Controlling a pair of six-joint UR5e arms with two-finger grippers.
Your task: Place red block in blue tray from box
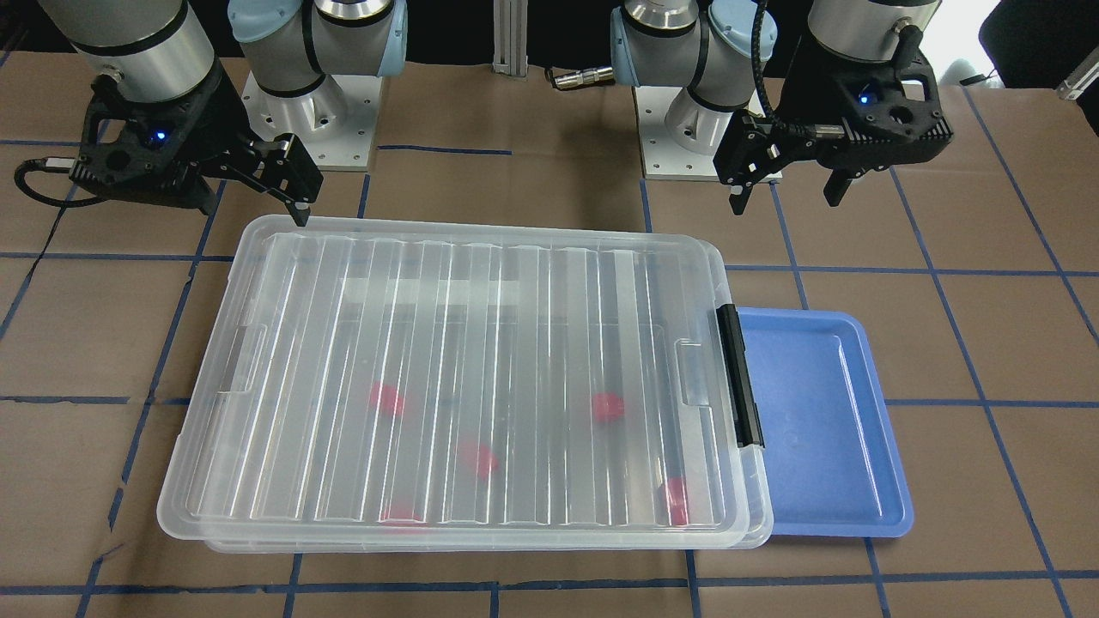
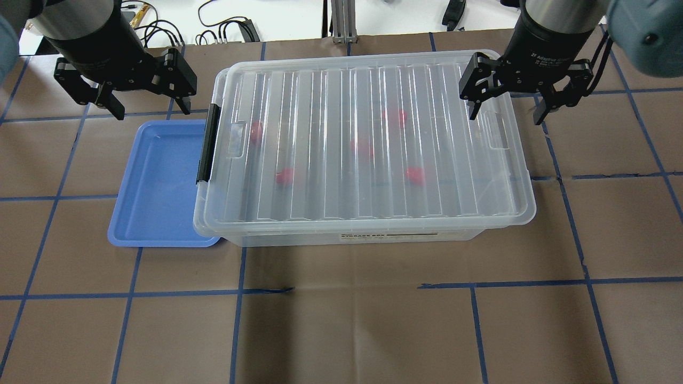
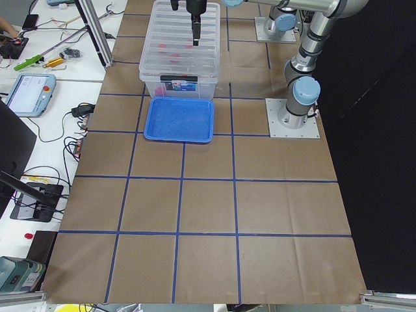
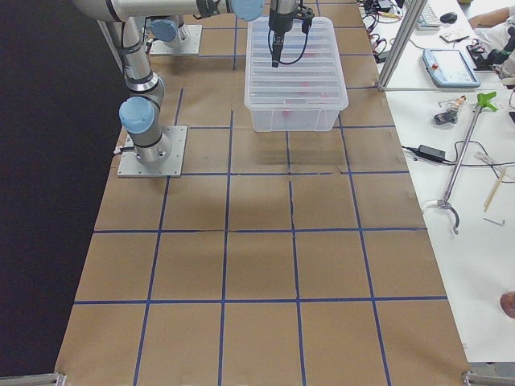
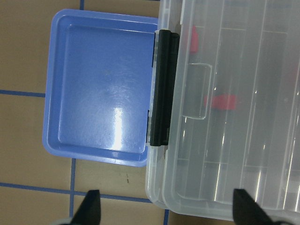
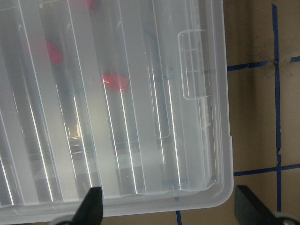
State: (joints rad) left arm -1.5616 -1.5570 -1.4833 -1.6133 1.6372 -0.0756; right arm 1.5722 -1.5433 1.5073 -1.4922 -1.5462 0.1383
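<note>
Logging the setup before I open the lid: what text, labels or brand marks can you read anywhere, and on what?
"2F Adaptive Gripper": white print on the body of the right gripper, overhead view; last word faint, and the smaller line beneath is unreadable.
"STORAGE BOX": on the label strip along the front wall of the box; small, so likely rather than certain. The finer print beside it is blurred.
Blue tray: no text seen.

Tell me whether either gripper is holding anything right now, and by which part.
Nothing is held. The left gripper and right gripper are both open and empty; the red blocks lie inside the closed box.
</note>
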